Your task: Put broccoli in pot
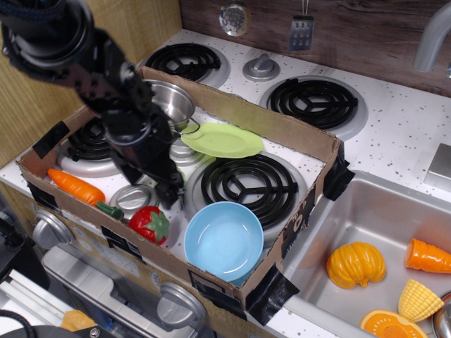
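Pale green toy broccoli not visible, hidden behind black arm; jaws (169,191) point down near front-left part of surface, grip state cannot tell. Shiny round steel pot (169,102) at back-left, inside cardboard tray (310,141). Flat light-green plate (224,139) beside pot. Red strawberry toy (149,224), light-blue plastic bowl (224,241) near front edge.

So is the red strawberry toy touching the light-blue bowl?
Apart. The one camera view shows a strip of white stovetop between the strawberry toy and the bowl.
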Controlling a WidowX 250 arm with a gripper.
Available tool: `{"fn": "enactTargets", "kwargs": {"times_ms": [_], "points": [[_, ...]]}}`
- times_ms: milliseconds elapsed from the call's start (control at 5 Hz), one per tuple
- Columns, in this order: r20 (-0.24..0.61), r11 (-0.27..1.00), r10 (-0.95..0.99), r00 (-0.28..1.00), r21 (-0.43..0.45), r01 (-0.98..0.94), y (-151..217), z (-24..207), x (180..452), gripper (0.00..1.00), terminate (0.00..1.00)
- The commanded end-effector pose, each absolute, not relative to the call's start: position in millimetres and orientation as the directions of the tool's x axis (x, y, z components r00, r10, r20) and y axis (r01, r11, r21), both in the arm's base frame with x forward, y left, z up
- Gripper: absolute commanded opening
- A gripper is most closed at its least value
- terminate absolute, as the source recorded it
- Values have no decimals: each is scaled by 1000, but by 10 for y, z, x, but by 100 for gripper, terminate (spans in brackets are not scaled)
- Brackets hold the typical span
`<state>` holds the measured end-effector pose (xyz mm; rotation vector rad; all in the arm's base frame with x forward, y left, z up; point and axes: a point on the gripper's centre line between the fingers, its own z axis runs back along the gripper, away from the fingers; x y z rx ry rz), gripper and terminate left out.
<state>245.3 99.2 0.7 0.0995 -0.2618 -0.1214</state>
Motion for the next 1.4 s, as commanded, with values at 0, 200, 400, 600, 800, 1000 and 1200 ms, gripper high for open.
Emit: {"fn": "enactTargets", "kwargs": {"times_ms": [0,200,400,600,800,1000,1200], "points": [[263,988,-148,954,86,129,960,-33,2582,100,0],[265,987,-155,952,93,135,943,-18,2626,0,0],[287,983,-149,946,150,109,931,101,2615,0,0],[300,977,-142,943,193,86,936,341,2645,0,0],[308,971,-131,942,234,58,947,652,2705,0,0],[338,958,-132,932,284,33,989,896,2829,0,0],[383,950,-141,913,312,16,1168,990,3014,0,0]]}}
